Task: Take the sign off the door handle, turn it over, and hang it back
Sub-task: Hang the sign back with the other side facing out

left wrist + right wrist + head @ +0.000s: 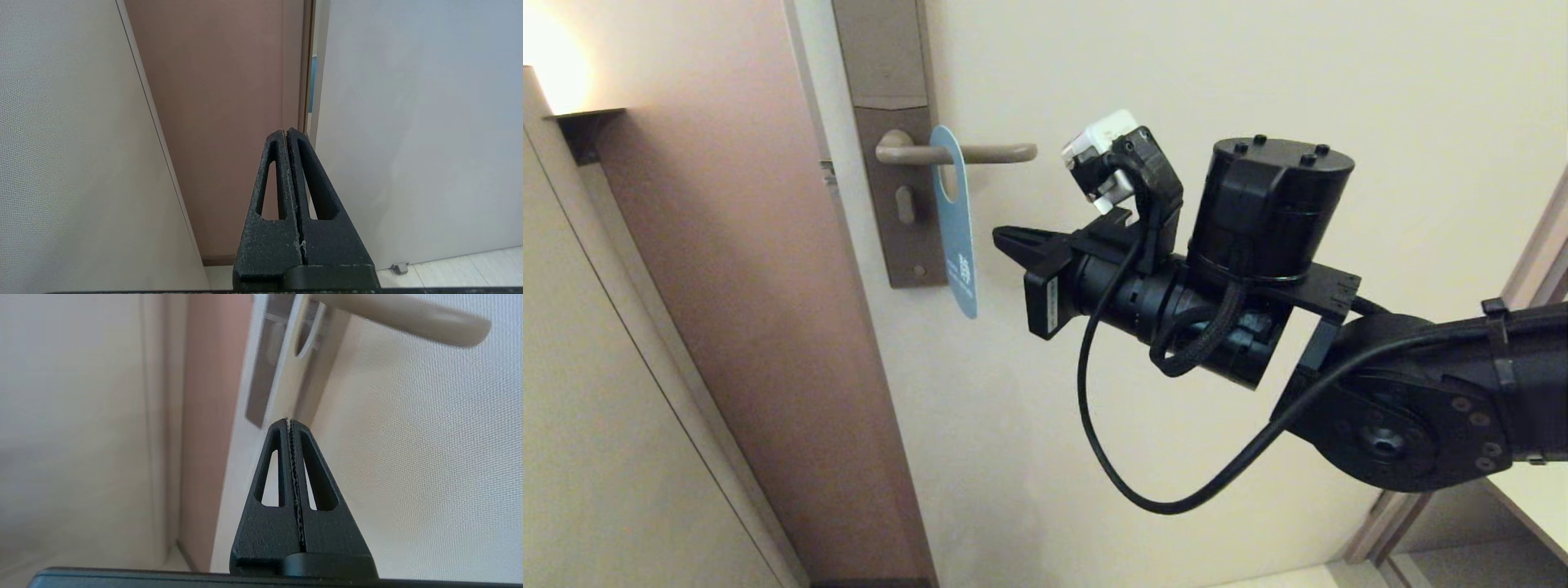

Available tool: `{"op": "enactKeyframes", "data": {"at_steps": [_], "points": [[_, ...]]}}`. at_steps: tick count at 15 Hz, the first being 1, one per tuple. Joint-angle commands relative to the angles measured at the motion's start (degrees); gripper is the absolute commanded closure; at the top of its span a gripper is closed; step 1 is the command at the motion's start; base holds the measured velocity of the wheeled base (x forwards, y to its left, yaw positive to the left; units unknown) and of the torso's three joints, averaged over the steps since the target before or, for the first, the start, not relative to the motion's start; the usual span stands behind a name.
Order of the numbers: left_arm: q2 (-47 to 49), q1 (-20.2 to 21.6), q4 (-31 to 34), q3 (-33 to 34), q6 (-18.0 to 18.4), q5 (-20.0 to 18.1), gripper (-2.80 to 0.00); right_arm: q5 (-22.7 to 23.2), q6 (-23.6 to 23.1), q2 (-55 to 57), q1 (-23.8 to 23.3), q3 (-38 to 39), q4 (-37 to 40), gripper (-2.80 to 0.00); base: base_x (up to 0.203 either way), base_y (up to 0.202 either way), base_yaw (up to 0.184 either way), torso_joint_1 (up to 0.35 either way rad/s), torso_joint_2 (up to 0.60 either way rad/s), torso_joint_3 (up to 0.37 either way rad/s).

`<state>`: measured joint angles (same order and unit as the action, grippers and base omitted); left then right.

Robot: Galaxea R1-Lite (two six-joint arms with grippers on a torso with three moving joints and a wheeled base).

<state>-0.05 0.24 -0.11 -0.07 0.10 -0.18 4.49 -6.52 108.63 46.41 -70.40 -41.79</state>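
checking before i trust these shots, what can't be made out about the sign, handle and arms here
- Sign: head view shows its blue face at a steep angle; the print is too small to read, its other face hidden.
- Door handle: in the right wrist view its inner end is cut off by the frame edge.
- Right gripper: shut near the sign; contact cannot be told.
- Left gripper: shut, seen only in the left wrist view.

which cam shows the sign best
The head view: the sign hangs whole on the door handle, blue face outward. The right wrist view catches only its pale edge near the lever; the left wrist view shows none.
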Motion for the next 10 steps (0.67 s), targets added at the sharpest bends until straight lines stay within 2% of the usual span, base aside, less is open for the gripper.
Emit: {"op": "enactKeyframes", "data": {"at_steps": [1, 5, 10], "points": [[0.05, 0.02, -0.06, -0.01, -0.01, 0.01, 0.00, -0.37, -0.07, 3.60, -0.01, -1.00, -1.40, 0.00, 0.000, 0.000, 0.000, 0.000, 0.00, 0.000], [0.05, 0.02, -0.05, -0.01, -0.01, 0.01, 0.00, -0.44, -0.07, 7.58, 0.00, -5.19, -1.63, 0.00, 0.000, 0.000, 0.000, 0.000, 0.00, 0.000], [0.05, 0.02, 0.02, -0.01, -0.06, 0.01, 0.00, -2.53, -0.16, 9.84, 0.26, -5.71, -5.58, 0.00, 0.000, 0.000, 0.000, 0.000, 0.00, 0.000]]}}
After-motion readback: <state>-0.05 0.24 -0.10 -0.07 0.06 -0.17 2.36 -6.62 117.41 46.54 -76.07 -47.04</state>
